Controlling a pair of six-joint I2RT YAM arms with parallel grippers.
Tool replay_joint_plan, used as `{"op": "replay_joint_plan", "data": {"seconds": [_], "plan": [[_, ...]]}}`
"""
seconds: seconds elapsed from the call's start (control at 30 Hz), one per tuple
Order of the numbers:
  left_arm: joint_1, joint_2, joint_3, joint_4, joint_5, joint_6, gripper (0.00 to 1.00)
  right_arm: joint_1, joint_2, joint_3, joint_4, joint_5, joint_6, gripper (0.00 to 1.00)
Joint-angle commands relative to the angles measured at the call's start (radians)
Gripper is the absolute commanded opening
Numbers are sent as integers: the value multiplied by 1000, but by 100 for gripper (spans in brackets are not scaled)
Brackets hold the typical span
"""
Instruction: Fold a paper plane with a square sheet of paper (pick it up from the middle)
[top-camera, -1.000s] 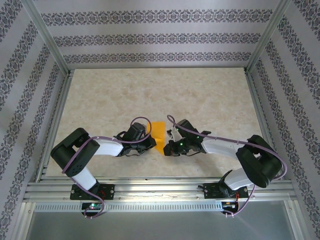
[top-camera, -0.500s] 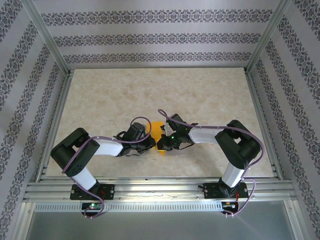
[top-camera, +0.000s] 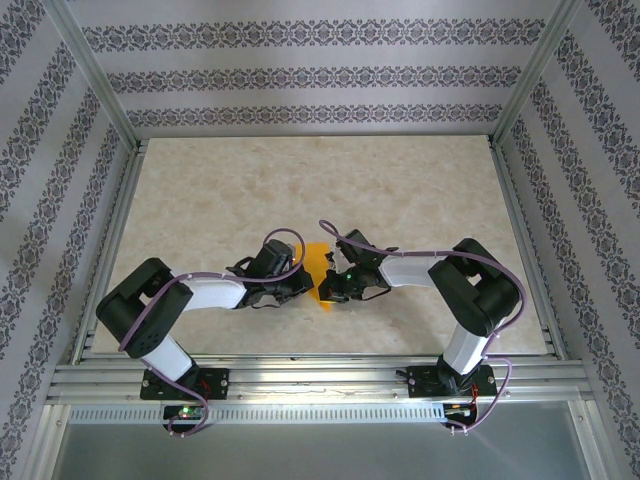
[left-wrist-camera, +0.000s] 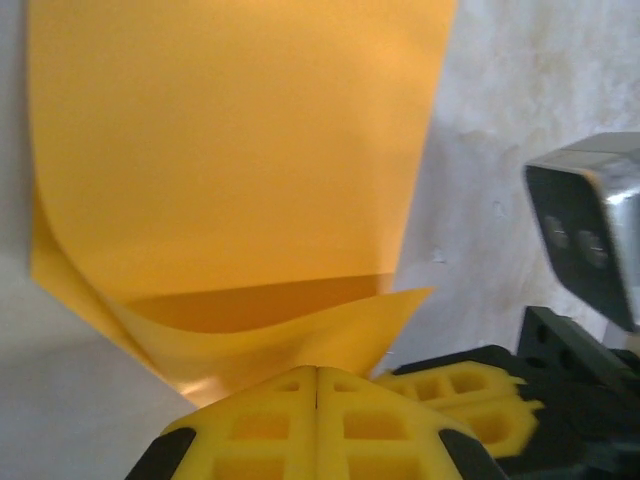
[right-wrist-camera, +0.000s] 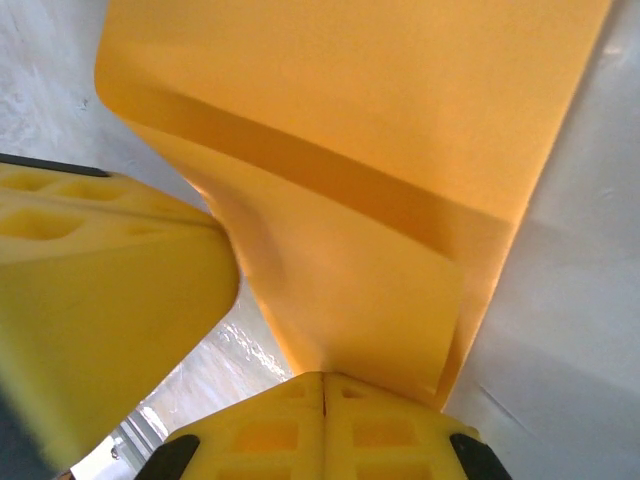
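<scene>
Your right gripper (right-wrist-camera: 325, 385) has swung in to meet the left gripper (left-wrist-camera: 317, 385). The 2 pinch the square sheet of paper (left-wrist-camera: 230, 150) at its curled-over edge, likely steadying the fold for creasing.

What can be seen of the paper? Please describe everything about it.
The paper is thin, plain orange-yellow and smooth, with a slight sheen. It is doubled over into two layers, and the bend is soft and rounded, not pressed flat. Part of it rests on the pale marbled table, in the middle towards the front. The left gripper and the right gripper each pinch an edge of it with shut fingers.
</scene>
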Motion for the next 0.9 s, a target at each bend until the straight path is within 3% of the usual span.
{"op": "replay_joint_plan", "data": {"seconds": [0.0,0.2,0.87], "plan": [[7,-21,17,-52,-1,48,2,-9,28,-32,-59,52,-11,0],[18,21,29,-69,-29,62,2,-9,32,-33,-74,65,-21,0],[253,28,9,-148,1,134,1,-8,40,-51,-127,100,-61,0]]}}
